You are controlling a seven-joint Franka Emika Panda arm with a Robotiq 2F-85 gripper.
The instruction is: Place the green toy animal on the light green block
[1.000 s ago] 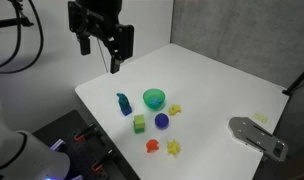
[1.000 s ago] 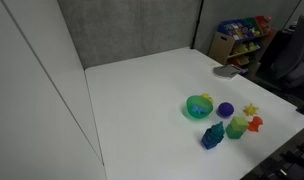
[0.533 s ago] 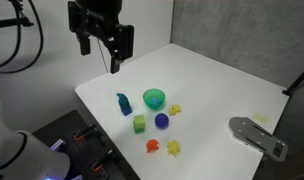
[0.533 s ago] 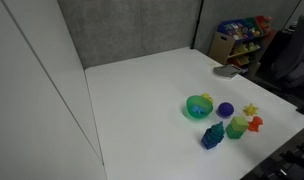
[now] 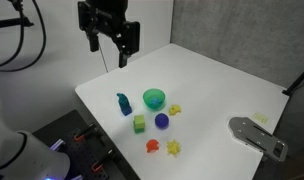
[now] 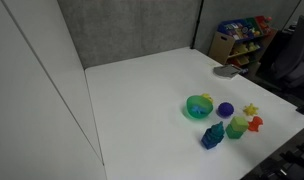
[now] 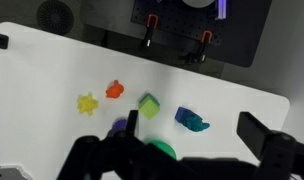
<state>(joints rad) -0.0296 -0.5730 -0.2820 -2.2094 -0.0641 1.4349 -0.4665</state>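
- the tool (image 5: pixel 114 52), a black two-finger gripper, hangs high above the back part of the white worktop (image 5: pixel 222 85). its jaws are spread wide and hold nothing. in the wrist view its dark fingers sit well apart at the bottom of the picture.
- the tiny dark teal green toy animal (image 5: pixel 124 104) stands on a blue block well below the tool. in the wrist view the toy (image 7: pixel 195 120) lies ahead of the jaws, nearer the right-hand finger. it looks longer across the picture than up it, so the jaws would likely close along its length unless the wrist turns.
- the small pale light green block (image 7: pixel 149 106) sits just beside the toy, apart from it and bare on top.
- the round green bowl (image 5: pixel 154 98) and the purple ball (image 5: pixel 162 121) lie close by, so the descent has little room.
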